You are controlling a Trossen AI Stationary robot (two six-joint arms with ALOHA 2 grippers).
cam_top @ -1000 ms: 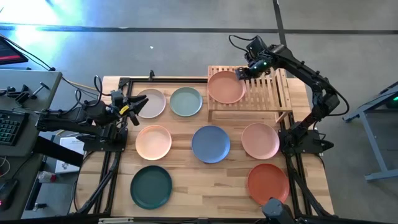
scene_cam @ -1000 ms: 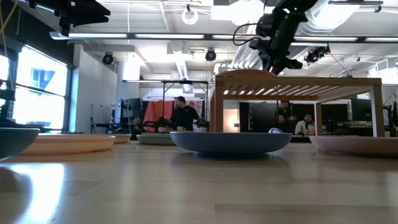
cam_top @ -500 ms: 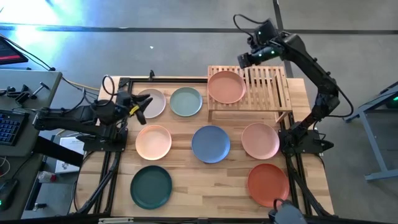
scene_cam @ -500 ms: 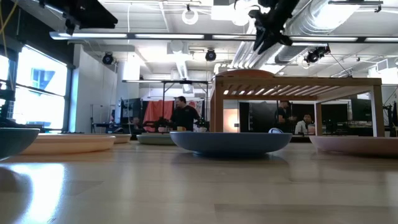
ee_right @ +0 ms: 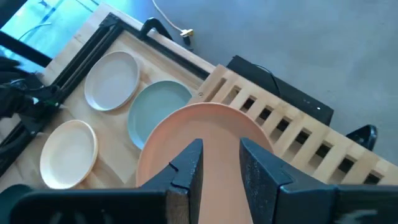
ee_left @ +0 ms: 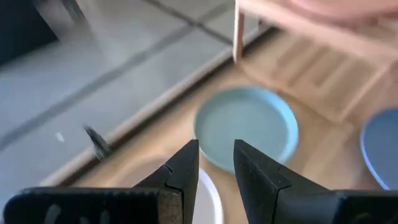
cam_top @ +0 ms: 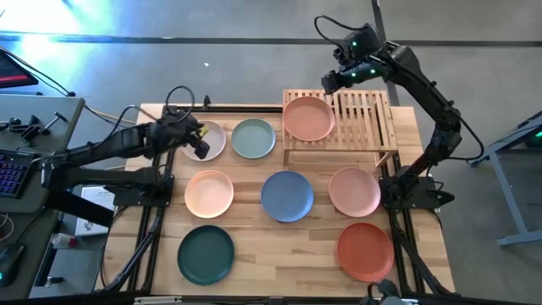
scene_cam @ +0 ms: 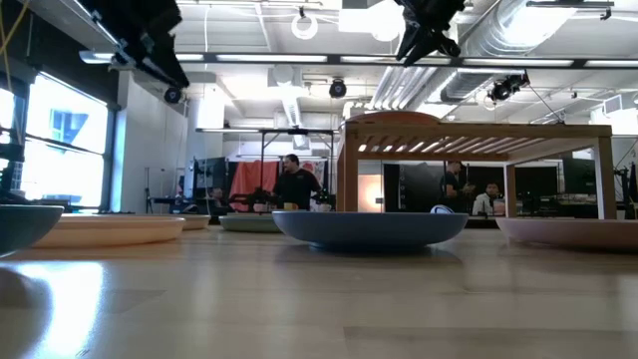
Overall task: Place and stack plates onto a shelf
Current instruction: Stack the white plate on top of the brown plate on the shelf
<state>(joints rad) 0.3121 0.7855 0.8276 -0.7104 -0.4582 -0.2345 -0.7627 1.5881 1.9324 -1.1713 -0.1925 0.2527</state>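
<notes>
Resting on slatted bamboo shelf (cam_top: 360,119): round matte peach plate (cam_top: 308,118); both grippers' jaws slightly parted, empty.

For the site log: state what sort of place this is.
Probably a robotics lab or workshop: exposed ceiling ducts, people at workstations behind the butcher-block table, and a bare grey concrete floor.

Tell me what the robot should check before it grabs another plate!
1. Peach round plate flat on the slatted bamboo shelf: ok.
2. Right gripper empty and clear of that plate: ok.
3. Left gripper open, above the pale grey round plate: ok.
4. Nothing lying on that pale plate: ok.
5. Free slats beside the peach plate: ok.
</notes>
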